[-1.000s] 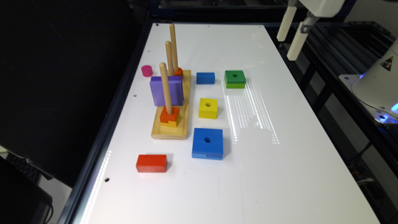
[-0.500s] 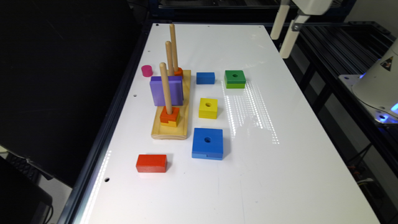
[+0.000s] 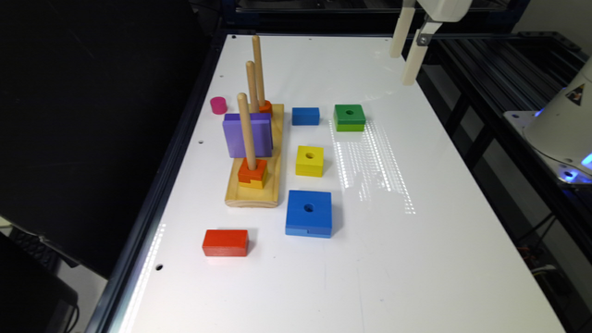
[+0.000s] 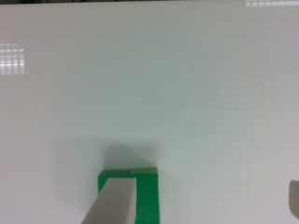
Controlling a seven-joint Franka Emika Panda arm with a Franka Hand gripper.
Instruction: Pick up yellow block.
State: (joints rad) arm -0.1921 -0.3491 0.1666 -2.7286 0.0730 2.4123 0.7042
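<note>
Glossy white table (image 3: 416, 240) (mirror-like), wooden pegs (image 3: 246, 129)

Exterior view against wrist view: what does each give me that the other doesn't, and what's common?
Exterior view: the yellow block, blue square block, red block, peg stand, and the end effector raised near the far edge of the white table. Wrist view: its fingers spread wide apart. Shared: the green block and the table surface.
</note>
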